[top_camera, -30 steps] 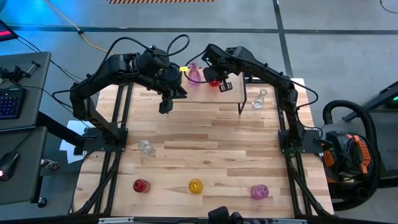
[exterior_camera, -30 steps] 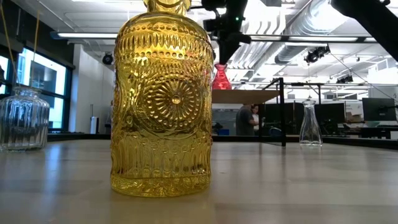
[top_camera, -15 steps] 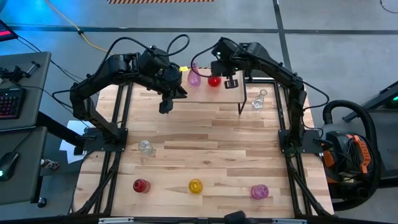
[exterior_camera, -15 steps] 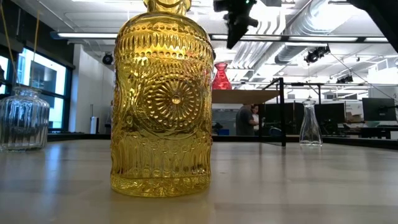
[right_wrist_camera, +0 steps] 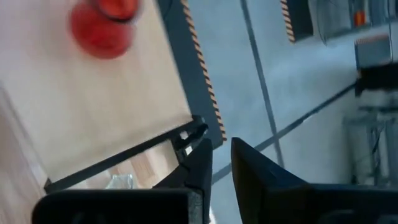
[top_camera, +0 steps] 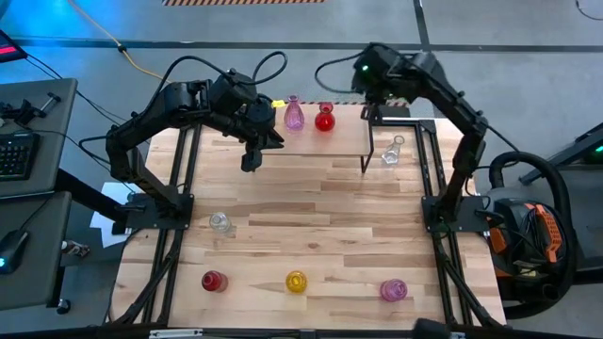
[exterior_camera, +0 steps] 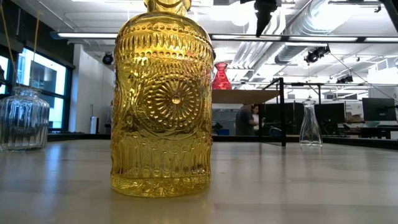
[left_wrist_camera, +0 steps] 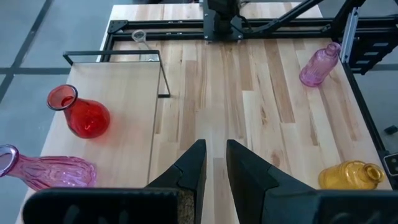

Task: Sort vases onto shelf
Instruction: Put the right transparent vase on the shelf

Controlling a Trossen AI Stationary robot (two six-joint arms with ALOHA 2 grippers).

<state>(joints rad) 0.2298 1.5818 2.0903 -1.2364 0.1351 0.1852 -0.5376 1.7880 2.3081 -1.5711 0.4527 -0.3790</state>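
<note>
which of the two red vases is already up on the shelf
The red vase at the back of the table, standing on the shelf beside the pink vase. The other red vase sits on the table's front left, off the shelf.

Pink vase (top_camera: 294, 115) and red vase (top_camera: 325, 120) stand upright on the shelf (top_camera: 344, 141); others on the table.
</note>
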